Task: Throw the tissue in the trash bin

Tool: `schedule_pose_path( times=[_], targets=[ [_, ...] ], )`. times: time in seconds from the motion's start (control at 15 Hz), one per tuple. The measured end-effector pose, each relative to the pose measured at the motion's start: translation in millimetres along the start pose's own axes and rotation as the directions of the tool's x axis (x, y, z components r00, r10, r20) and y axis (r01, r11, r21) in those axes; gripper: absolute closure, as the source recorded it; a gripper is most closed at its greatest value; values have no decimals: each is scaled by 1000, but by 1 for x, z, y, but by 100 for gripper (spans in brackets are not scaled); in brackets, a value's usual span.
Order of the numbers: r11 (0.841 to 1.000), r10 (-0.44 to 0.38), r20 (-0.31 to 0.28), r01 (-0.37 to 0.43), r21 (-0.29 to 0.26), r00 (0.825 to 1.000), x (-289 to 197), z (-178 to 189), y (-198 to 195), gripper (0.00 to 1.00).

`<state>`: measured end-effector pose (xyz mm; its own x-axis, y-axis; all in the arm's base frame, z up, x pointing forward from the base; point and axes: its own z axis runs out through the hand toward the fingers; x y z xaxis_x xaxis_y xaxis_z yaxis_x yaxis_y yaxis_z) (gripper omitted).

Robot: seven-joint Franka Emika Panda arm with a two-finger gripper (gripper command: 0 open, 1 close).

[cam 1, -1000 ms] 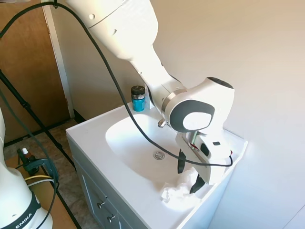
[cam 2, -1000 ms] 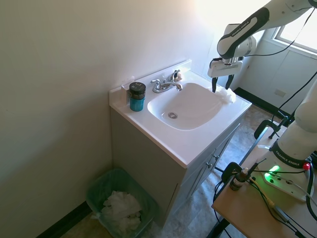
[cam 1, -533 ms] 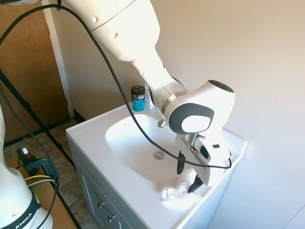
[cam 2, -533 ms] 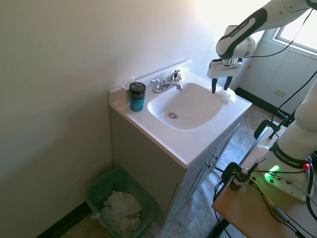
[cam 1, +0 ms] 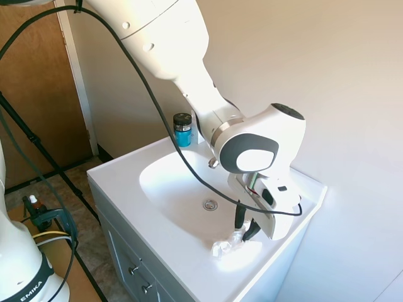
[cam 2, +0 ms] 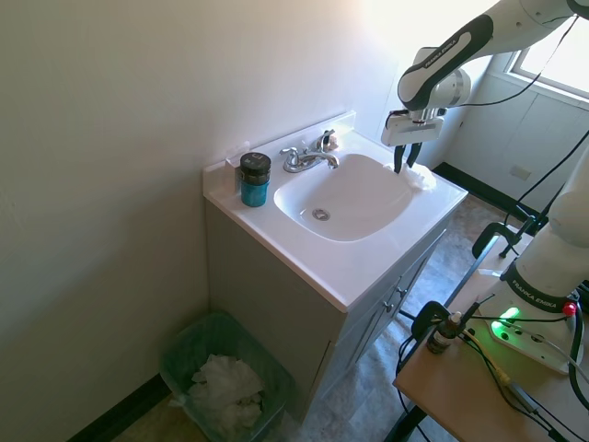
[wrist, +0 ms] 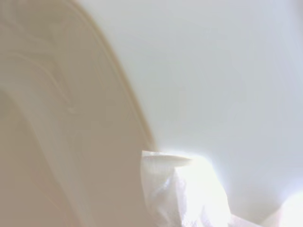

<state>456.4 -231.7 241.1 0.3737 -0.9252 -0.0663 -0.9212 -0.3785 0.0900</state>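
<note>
Pinching the crumpled white paper tissue between half-open fingers of the black two-finger gripper, low on the white sink counter's rim beside the basin.

A white vanity countertop with a moulded basin carries a crumpled white paper tissue near its corner, a dark-lidded teal jar and a chrome faucet behind the basin
</note>
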Motion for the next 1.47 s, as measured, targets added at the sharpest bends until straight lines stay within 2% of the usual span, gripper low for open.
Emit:
schedule_pose_path(
  times=[0.53,0.73,0.87,1.13,1.27,1.47],
  targets=[
    [999,-32,-24,33,39,999,-15,-27,-13,100],
    [995,-43,-49,48,87,998,-32,-65,-20,100],
    [989,-65,-75,74,128,995,-64,-99,-29,100],
    [973,-126,-135,149,176,983,-147,-157,-55,100],
    [963,-170,-166,200,182,971,-198,-170,-77,100],
    [947,-238,-207,274,165,949,-292,-170,-111,100]
  ],
)
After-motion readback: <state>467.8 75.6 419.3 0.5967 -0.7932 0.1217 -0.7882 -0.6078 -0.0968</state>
